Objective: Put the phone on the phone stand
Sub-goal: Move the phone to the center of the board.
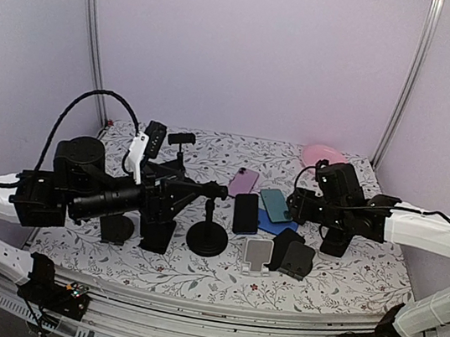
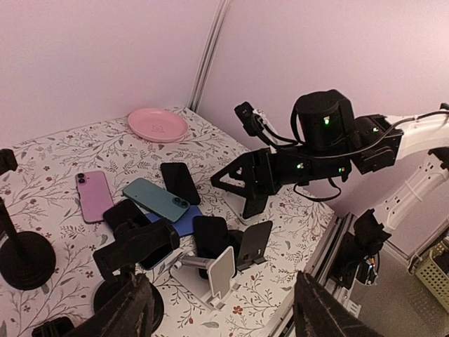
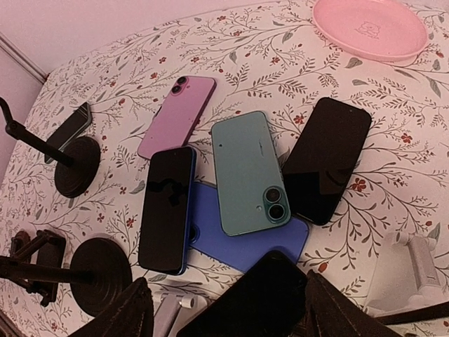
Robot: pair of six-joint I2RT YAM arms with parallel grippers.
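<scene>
Several phones lie in a loose pile on the floral table (image 1: 344, 280): pink (image 3: 177, 116), teal (image 3: 249, 172), blue (image 3: 242, 242), and black ones (image 3: 167, 207) (image 3: 326, 158). Another black phone (image 3: 256, 302) shows low between the fingers of my right gripper (image 3: 226, 288). Those jaws stand apart, with a gap left of the phone. A white phone stand (image 1: 257, 254) (image 2: 217, 270) and a dark grey stand (image 1: 300, 260) (image 2: 256, 242) sit near the front. My left gripper (image 2: 224, 316) (image 1: 142, 222) hovers at the left, open, nothing between its fingers.
A black stand with a round base (image 1: 208, 238) has a clamp arm (image 2: 137, 246) near my left finger. Another clamp stand (image 1: 180, 158) stands behind. A second white stand (image 3: 414, 267) sits by my right gripper. A pink plate (image 1: 322, 155) is at the back right.
</scene>
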